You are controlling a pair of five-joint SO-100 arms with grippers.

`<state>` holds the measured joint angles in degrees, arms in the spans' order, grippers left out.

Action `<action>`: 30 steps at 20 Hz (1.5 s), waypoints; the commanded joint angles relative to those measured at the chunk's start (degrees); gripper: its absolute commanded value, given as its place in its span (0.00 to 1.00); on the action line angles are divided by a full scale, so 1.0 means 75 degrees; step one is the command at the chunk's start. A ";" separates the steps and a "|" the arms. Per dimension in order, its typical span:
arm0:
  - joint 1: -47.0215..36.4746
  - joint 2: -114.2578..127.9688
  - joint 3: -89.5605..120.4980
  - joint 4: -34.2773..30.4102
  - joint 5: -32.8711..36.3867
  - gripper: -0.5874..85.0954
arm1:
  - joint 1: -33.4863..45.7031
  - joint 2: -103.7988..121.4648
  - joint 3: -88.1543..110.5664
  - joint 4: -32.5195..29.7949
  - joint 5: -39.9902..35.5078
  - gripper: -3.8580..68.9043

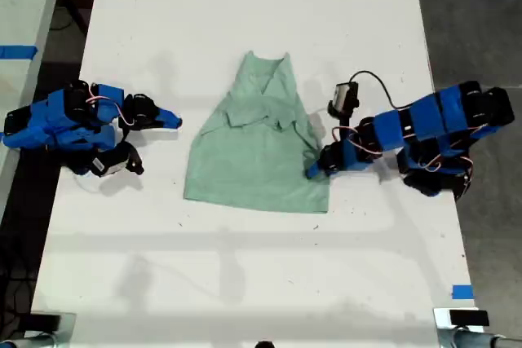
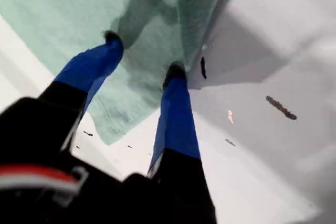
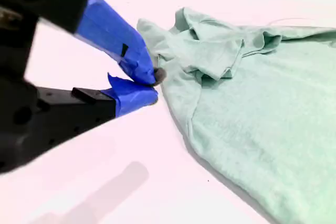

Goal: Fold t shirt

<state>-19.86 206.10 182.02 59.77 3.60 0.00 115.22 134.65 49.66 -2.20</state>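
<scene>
The pale mint-green t shirt (image 1: 257,148) lies on the white table (image 1: 245,283), neck toward the far edge and both sleeves folded inward. My first gripper (image 1: 314,169) is at the shirt's edge on the exterior view's right, near the hem corner. It is open in the first wrist view, and both blue fingertips (image 2: 113,39) are just over the t shirt (image 2: 63,19) beside its edge. My second gripper (image 1: 173,121) is held above the table at the exterior view's left, apart from the shirt. Its jaws are shut on nothing in the second wrist view (image 3: 152,85), with the t shirt (image 3: 262,114) beyond them.
A second table with blue tape (image 1: 16,52) stands at the exterior view's left. Dark floor borders the exterior view's right, and a blue tape mark (image 1: 462,291) sits near the table's front right corner. A small camera with a cable (image 1: 344,97) rides on the first arm.
</scene>
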 commanded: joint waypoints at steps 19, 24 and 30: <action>0.0164 0.0070 0.0000 -0.0129 0.0059 0.00 | -0.0398 -0.0445 -0.2637 0.3387 0.0422 0.47; 0.0176 0.0070 0.0000 -0.0129 0.0059 0.00 | -0.0164 -0.1277 -0.1898 0.2883 0.0574 0.47; 0.0176 0.0070 0.0000 -0.0129 0.0059 0.00 | -0.0094 -0.2156 -0.2590 0.2906 0.0340 0.05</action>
<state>-19.86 206.10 182.02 59.77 3.60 -0.88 97.65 116.63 67.76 0.35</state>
